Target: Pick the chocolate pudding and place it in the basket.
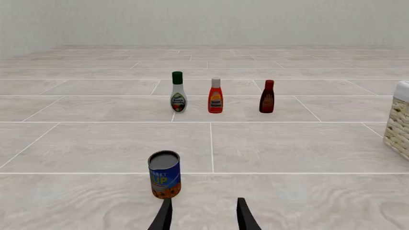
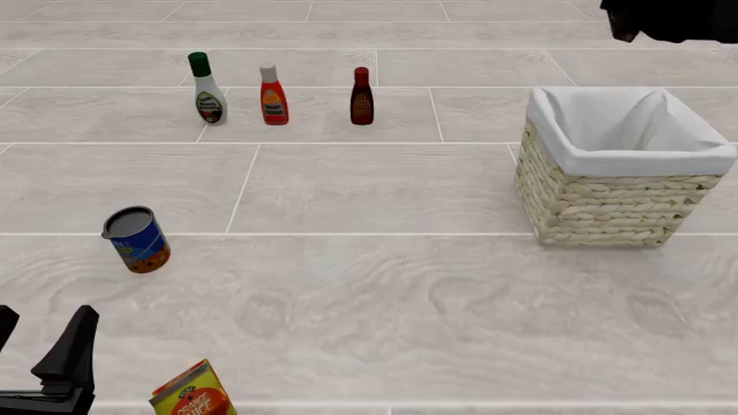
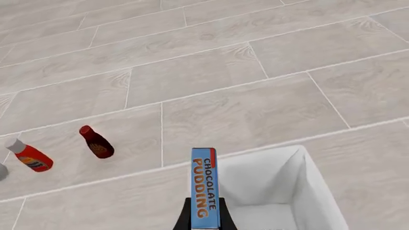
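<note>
The chocolate pudding [image 3: 205,189], a thin box with a blue edge and orange lettering, stands upright between the fingers of my right gripper [image 3: 204,224], which is shut on it. It hangs above the left rim of the basket [image 3: 308,178], whose white lining opens just to the right of it. In the front view the wicker basket [image 2: 606,206] stands at the right, and only a dark part of the right arm [image 2: 675,19] shows above it; the pudding is hidden there. My left gripper [image 1: 204,218] is open and empty, low at the near left [image 2: 41,344].
A blue can [image 2: 136,240] stands just ahead of the left gripper. An orange juice carton [image 2: 194,393] lies at the near edge. Three bottles line the far left: white [image 2: 209,89], orange-red [image 2: 273,96] and dark red [image 2: 361,97].
</note>
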Controlling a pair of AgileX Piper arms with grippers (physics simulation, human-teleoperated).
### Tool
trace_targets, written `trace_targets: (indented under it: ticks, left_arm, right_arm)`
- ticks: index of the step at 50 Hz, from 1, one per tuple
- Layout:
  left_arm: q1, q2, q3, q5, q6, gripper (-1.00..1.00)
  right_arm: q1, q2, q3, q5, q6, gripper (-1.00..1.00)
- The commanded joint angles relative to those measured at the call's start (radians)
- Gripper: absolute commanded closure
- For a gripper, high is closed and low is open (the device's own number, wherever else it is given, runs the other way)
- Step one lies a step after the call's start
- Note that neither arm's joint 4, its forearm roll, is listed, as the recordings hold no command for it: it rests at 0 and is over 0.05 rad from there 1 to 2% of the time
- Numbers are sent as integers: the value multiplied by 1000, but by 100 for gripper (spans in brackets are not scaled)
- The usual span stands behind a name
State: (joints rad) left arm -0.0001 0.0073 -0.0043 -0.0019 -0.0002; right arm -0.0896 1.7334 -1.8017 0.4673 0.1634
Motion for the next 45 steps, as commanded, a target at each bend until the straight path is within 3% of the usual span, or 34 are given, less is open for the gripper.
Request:
trace_targets:
  ticks: [1,23,45]
  left_arm:
    - [0,0,0,0,0,-100]
    - [0,0,0,0,0,-100]
    - [0,0,0,0,0,-100]
  right_arm:
    - [-48,29,-48,30,41,100]
    - [-103,84,-109,101,106,100]
    - [-123,152,-139,139,218,100]
